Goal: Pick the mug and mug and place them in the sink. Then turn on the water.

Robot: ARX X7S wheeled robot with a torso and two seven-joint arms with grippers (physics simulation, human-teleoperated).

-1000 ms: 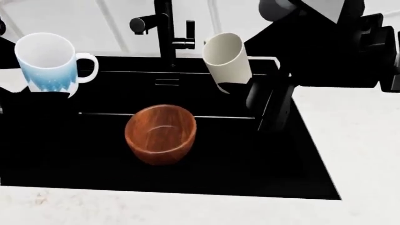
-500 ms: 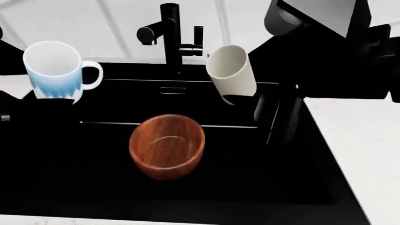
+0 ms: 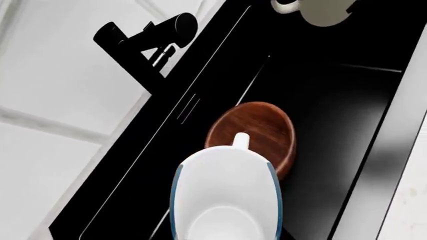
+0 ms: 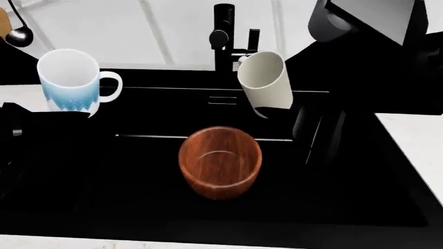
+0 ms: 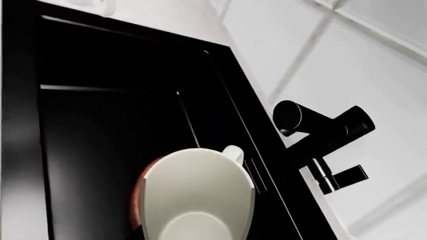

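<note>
The patterned mug (image 4: 69, 80), white with a blue jagged band, is gripped by the left hand (image 4: 45, 122) and held up over the left end of the sink (image 4: 138, 212), its handle turned toward the tap (image 4: 225, 36). The cream mug (image 4: 264, 83) is tilted and gripped by the right hand (image 4: 308, 129) above the sink's back right part, just beside the tap. A brown wooden bowl (image 4: 220, 161) lies on the sink floor between the two mugs. The white bench (image 4: 415, 140) borders the sink at its right edge and along the front
</note>
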